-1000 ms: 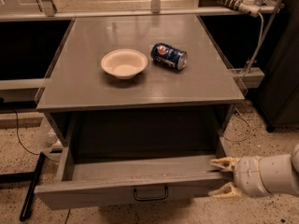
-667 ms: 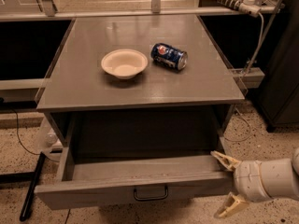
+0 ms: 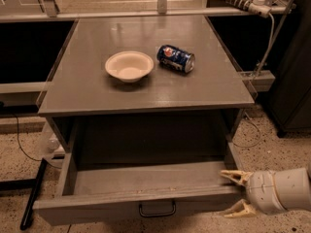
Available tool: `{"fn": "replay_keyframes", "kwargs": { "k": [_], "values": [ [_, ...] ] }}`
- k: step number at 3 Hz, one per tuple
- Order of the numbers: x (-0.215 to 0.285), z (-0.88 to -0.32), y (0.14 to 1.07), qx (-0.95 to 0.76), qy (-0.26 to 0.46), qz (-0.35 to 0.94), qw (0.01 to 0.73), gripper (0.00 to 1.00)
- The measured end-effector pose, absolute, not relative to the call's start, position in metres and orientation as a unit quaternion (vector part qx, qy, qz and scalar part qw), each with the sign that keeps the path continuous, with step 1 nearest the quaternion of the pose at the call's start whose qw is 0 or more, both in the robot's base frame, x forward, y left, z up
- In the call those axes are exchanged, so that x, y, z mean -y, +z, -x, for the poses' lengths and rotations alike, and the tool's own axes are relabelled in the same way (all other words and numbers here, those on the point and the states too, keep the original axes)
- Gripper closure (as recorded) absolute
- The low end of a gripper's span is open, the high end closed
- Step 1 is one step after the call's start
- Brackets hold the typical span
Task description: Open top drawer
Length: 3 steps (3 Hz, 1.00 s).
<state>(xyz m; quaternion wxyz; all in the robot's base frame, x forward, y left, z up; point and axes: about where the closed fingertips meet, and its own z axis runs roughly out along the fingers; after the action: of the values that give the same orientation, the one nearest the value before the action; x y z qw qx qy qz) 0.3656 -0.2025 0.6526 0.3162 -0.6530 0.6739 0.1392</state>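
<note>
Speckled floor (image 3: pixel 279 154) surrounds the counter (image 3: pixel 209 89), its top drawer (image 3: pixel 107 205) pulled out. Spread open at the drawer's right front corner, the tool (image 3: pixel 237 193) could snag it and shove it shut.

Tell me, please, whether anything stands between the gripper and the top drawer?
Nothing visible does. The gripper, open, is right at the right front corner of the pulled-out top drawer. The bowl and can lie on the tabletop above.
</note>
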Motion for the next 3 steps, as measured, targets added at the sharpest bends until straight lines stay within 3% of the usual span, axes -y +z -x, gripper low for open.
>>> {"fn": "replay_keyframes", "kwargs": {
  "k": [2, 3],
  "values": [
    [0.212, -0.346, 0.652, -0.679, 0.141, 0.648, 0.314, 0.88],
    [0.212, -0.345, 0.655, -0.679, 0.141, 0.648, 0.314, 0.86]
  ]
}}
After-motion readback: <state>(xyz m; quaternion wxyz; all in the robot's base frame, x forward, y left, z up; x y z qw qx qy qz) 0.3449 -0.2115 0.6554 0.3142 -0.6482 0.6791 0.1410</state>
